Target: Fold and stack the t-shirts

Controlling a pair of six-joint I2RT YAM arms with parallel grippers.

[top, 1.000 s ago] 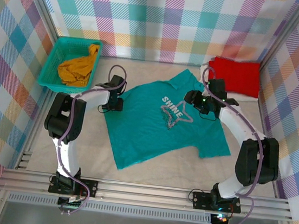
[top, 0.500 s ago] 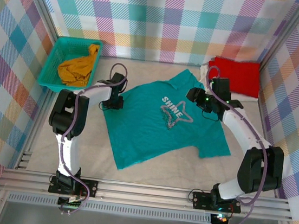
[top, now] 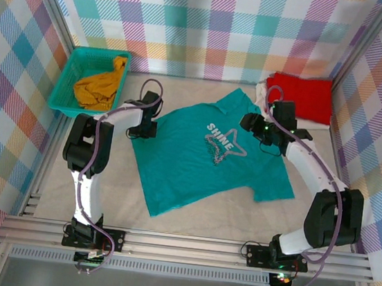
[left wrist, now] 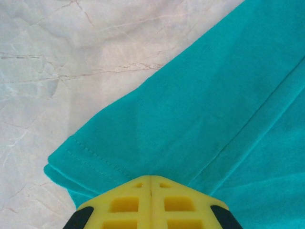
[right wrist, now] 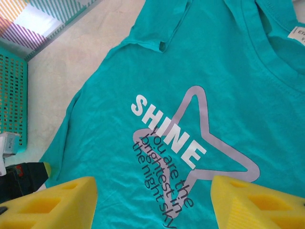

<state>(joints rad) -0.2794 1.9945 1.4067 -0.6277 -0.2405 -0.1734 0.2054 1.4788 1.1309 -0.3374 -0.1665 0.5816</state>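
Found the teal t-shirt (top: 211,152) spread face up across the middle of the worktop (top: 238,211), collar toward the right and hem toward the left. Noted soft knit cloth with shallow wrinkles and neat double stitching along the hems. Read a white "SHINE" over a pale outlined star print (right wrist: 200,138) on the chest, with thin dark script curving beneath.

Saw the left gripper (left wrist: 150,183) at a corner of the shirt's bottom hem, toward the left edge of the worktop. Found its 2 blocky yellow fingers (left wrist: 124,205) pressed together with no gap, nipping the cloth just inside the stitched bottom hem, with creases running in toward the tips. Made out a pale, marble-veined surface beside the hem corner.

Saw the right gripper (right wrist: 152,191) above the chest print, its 2 yellow fingers set wide apart and gripping nothing. Saw the tips held clear of the cloth.

Found the red t-shirt (top: 301,97) folded into a flat rectangle at the far right corner, lying on a white t-shirt (top: 261,90) peeking out at its left side. Found the mustard-yellow t-shirt (top: 100,90) crumpled in a loose heap inside the teal plastic mesh basket (top: 70,76) at the far left corner.
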